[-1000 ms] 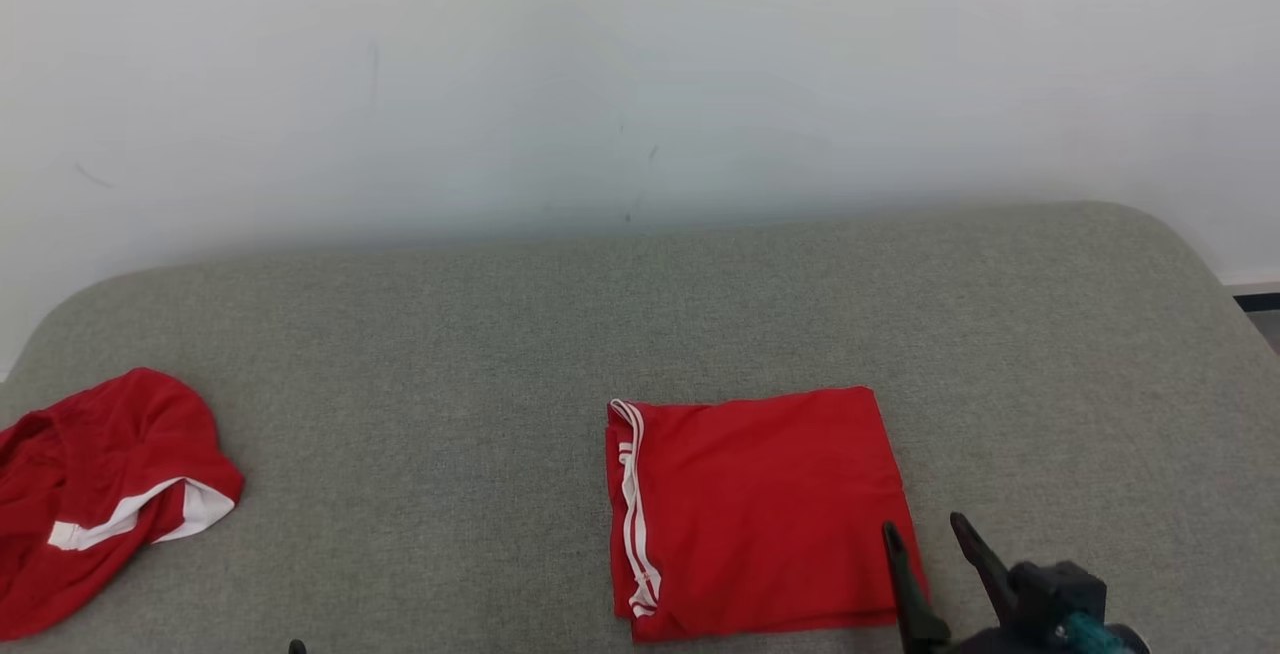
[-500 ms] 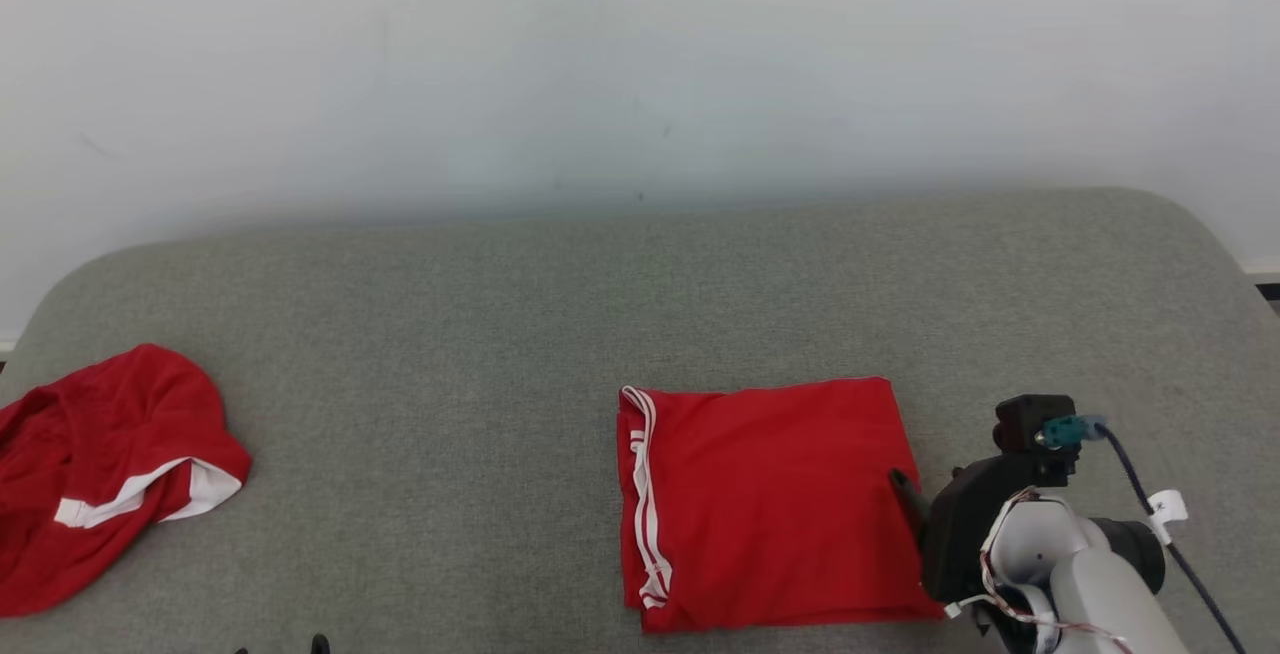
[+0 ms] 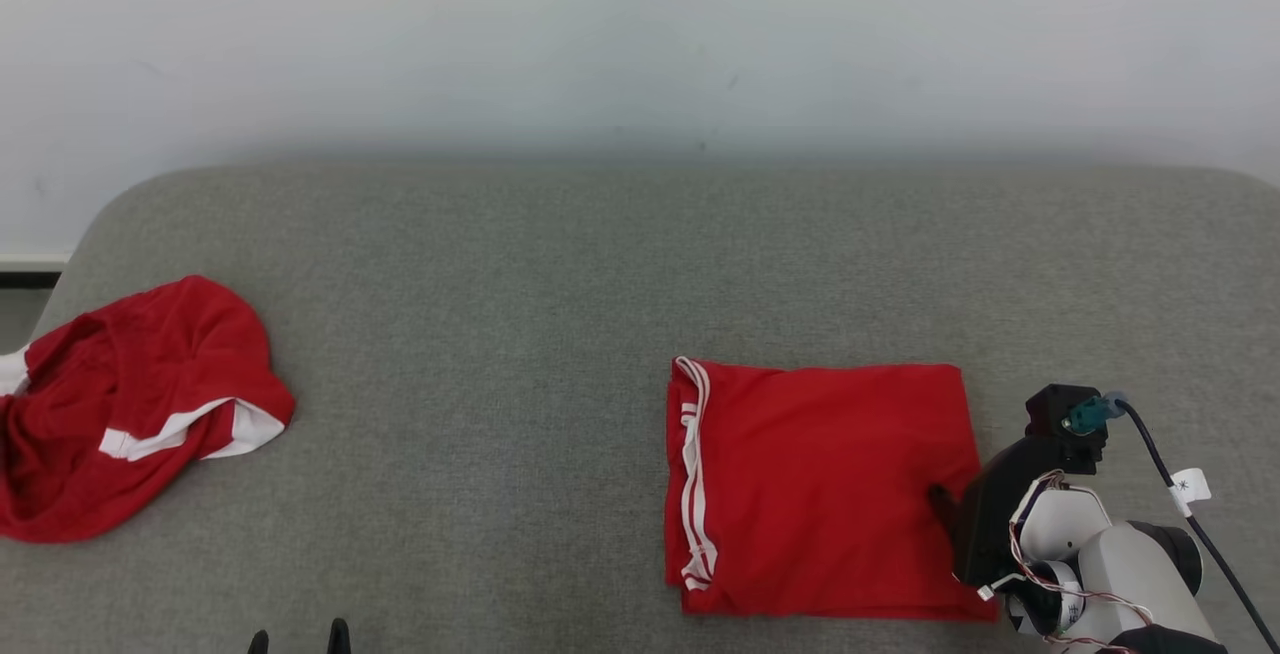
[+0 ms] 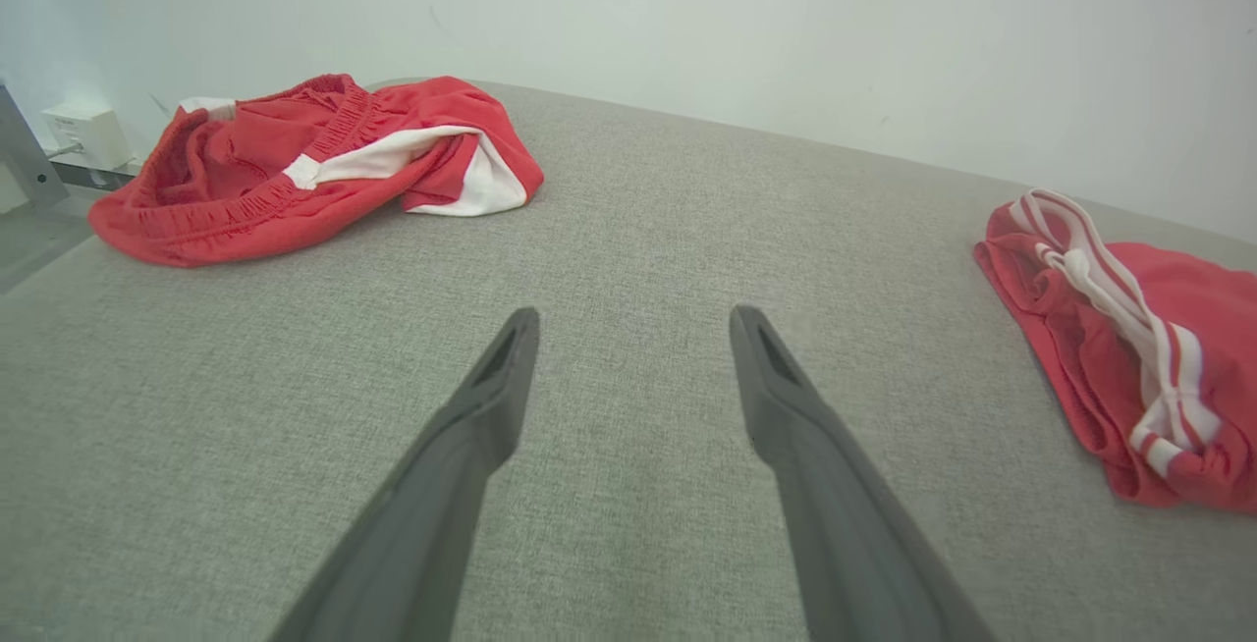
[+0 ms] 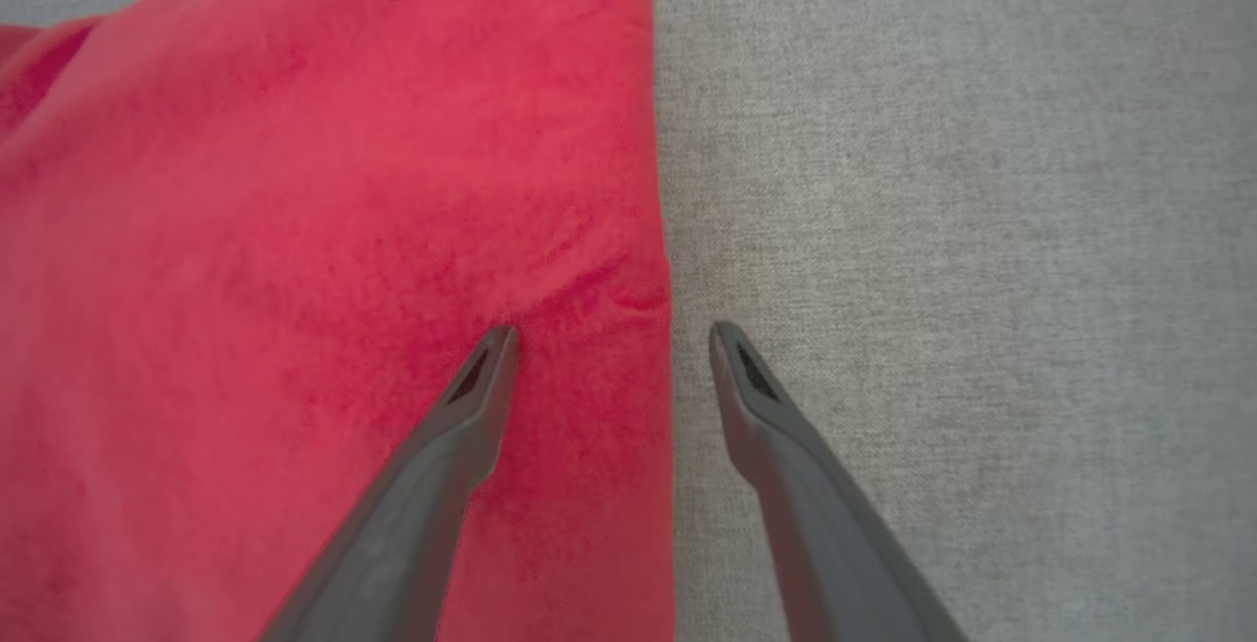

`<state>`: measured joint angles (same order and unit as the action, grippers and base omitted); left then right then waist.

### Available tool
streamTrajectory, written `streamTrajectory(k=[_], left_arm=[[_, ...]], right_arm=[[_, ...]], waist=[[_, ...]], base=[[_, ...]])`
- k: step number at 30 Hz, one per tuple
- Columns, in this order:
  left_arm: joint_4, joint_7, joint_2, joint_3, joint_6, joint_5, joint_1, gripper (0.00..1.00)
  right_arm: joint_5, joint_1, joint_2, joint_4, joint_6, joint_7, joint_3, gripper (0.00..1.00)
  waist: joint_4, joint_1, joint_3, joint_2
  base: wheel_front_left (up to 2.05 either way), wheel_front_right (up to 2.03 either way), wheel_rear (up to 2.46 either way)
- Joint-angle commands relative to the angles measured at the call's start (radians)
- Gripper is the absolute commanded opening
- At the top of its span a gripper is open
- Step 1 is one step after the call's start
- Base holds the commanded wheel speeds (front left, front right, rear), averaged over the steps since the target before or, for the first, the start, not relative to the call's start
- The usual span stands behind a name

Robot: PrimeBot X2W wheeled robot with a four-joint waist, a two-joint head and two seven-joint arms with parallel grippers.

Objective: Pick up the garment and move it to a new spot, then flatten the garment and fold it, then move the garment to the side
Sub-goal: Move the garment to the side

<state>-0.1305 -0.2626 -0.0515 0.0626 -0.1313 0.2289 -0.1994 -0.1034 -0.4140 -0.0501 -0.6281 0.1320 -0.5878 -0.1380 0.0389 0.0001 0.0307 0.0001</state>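
Note:
The garment (image 3: 820, 489) is red with white side stripes and lies folded into a flat rectangle on the grey padded table (image 3: 560, 264). My right gripper (image 3: 955, 509) points down at its right edge, and one dark fingertip (image 3: 940, 499) shows over the fabric. In the right wrist view the gripper (image 5: 609, 333) is open and straddles that edge: one finger (image 5: 481, 377) is over the red garment (image 5: 295, 279), the other over grey cloth. My left gripper (image 4: 633, 313) is open and empty, low over bare table, with its fingertips (image 3: 338, 637) at the head view's bottom edge.
A second red garment (image 3: 130, 404) with white trim lies crumpled at the table's left end, and it appears far left in the left wrist view (image 4: 295, 161). The folded garment (image 4: 1129, 328) shows at that view's right. A pale wall (image 3: 640, 34) backs the table.
The camera has shifted, so the whole scene sits differently. My right arm came up into view and tipped its fingers down onto the folded garment's right edge. Both garments lie as before.

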Motion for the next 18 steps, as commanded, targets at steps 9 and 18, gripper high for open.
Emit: streamTrajectory(k=[9, 18], left_arm=[[0.009, -0.003, -0.001, -0.013, 0.001, -0.007, 0.035, 1.0], [0.008, -0.003, -0.001, -0.014, 0.001, -0.005, 0.062, 1.0]], right_arm=[[0.031, -0.032, 0.001, -0.081, -0.003, -0.016, -0.022, 1.0], [0.046, -0.066, -0.029, -0.078, -0.003, -0.031, 0.062, 0.0]], waist=[[0.041, -0.0001, 0.068, -0.0001], [0.035, -0.0001, 0.109, -0.0001]], base=[[0.0, 0.0, 0.0], [0.0, 0.0, 0.0]])
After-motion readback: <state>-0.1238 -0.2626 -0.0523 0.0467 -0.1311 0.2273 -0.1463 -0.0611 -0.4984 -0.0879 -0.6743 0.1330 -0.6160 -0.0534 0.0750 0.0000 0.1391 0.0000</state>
